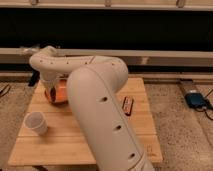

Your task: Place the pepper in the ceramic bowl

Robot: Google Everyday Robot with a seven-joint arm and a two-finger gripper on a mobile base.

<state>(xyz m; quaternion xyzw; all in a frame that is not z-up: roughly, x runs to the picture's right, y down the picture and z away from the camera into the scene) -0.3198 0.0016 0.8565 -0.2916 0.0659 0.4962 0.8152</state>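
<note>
A: Where are we in this? Our arm (95, 95) fills the middle of the frame, and the gripper (51, 92) sits at centre left, right over the ceramic bowl (61, 93).

B: We'd judge this to be the placing step. The gripper hangs at the bowl's left side, but we cannot tell whether it holds anything or has let go.

A: And the pepper?

B: We can't see it. It may be in the gripper or down in the bowl, behind the arm.

A: How do we do this well?

B: Keep over the bowl's middle rather than its rim, go low before letting go so the pepper doesn't bounce out, then lift straight up. The bowl stands near the upper left corner of the wooden table (75, 140), so a sideways nudge could push it toward the edge.

A: Anything readable?

B: Nothing on the white cup (36, 123) at lower left. The dark block (128, 105) right of centre has red marks, but we can't read them.
</note>
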